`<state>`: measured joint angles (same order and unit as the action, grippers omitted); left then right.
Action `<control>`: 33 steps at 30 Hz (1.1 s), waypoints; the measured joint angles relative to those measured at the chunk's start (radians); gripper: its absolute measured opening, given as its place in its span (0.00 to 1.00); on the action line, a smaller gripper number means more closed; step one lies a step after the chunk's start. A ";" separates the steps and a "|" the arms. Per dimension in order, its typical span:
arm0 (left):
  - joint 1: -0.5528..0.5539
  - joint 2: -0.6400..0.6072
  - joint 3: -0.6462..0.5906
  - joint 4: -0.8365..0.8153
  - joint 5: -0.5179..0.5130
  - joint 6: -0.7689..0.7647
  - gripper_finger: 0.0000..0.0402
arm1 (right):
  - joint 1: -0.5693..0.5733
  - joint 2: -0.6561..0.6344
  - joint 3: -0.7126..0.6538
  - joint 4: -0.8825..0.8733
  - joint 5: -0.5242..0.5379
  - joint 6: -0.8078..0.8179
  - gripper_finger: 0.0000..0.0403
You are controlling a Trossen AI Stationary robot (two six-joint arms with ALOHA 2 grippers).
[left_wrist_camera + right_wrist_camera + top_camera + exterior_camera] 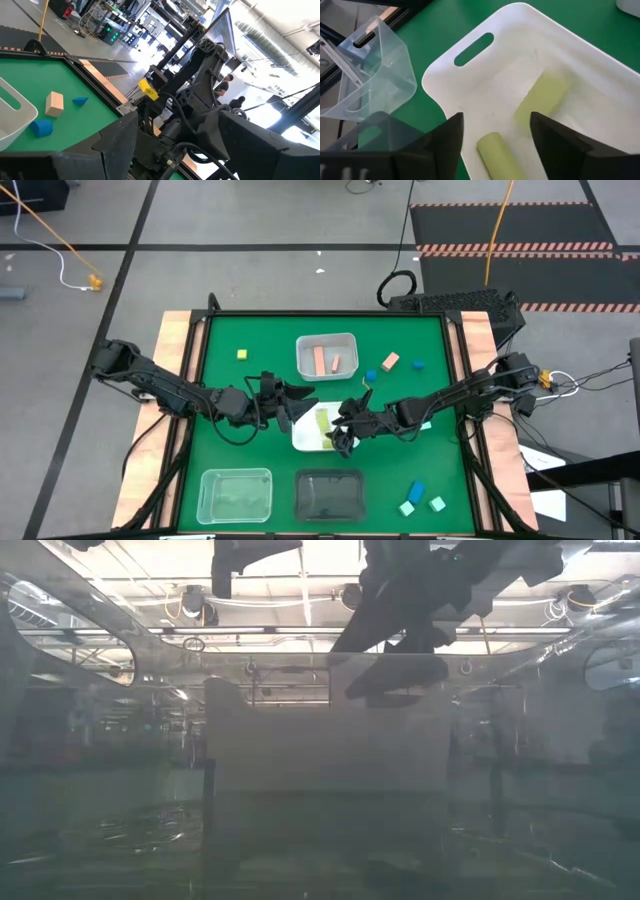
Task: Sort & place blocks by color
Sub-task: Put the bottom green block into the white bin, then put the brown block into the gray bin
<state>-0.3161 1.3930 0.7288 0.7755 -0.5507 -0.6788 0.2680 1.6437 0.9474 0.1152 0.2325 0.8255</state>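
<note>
A white tray (308, 430) stands mid-table. Two yellow-green blocks lie on its floor, one (542, 95) farther in and one (496, 152) below my right gripper (496, 120). That gripper hangs open over the tray, slanting down, a finger on either side of the nearer block and apart from it. My left gripper (288, 402) is open and level just left of the tray, with nothing between its fingers. Two salmon blocks lie in the far white tray (327, 340). Loose on the mat are a yellow block (242, 355), a salmon one (390, 361), blue ones (417, 365) and mint ones (407, 508).
A clear tray (235, 495) and a black tray (328, 495) stand along the near edge. A blue block (417, 492) and a mint block (437, 504) lie near right, another blue one (371, 376) by the far tray. Wooden rails (178, 350) border the mat.
</note>
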 joint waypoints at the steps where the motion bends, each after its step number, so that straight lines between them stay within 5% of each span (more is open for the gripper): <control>1: 0.000 0.000 0.000 0.000 0.000 0.000 0.69 | 0.000 -0.002 0.000 -0.001 0.000 -0.001 0.58; 11: 0.015 0.000 0.000 0.000 0.000 0.040 0.69 | -0.055 -0.170 0.000 -0.148 0.034 -0.078 0.63; 16: 0.042 0.000 0.000 0.004 0.000 0.042 0.69 | -0.130 -0.277 0.001 -0.402 0.132 -0.057 0.63; 24: 0.091 0.000 0.000 0.006 0.000 0.042 0.69 | -0.331 -0.357 0.000 -0.840 0.138 0.131 0.63; 33: 0.169 0.000 0.000 0.014 0.000 0.019 0.69 | -0.552 -0.351 0.000 -0.890 0.078 0.133 0.63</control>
<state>-0.1469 1.3930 0.7288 0.7898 -0.5509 -0.6595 -0.2844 1.2922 0.9478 -0.7750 0.3107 0.9588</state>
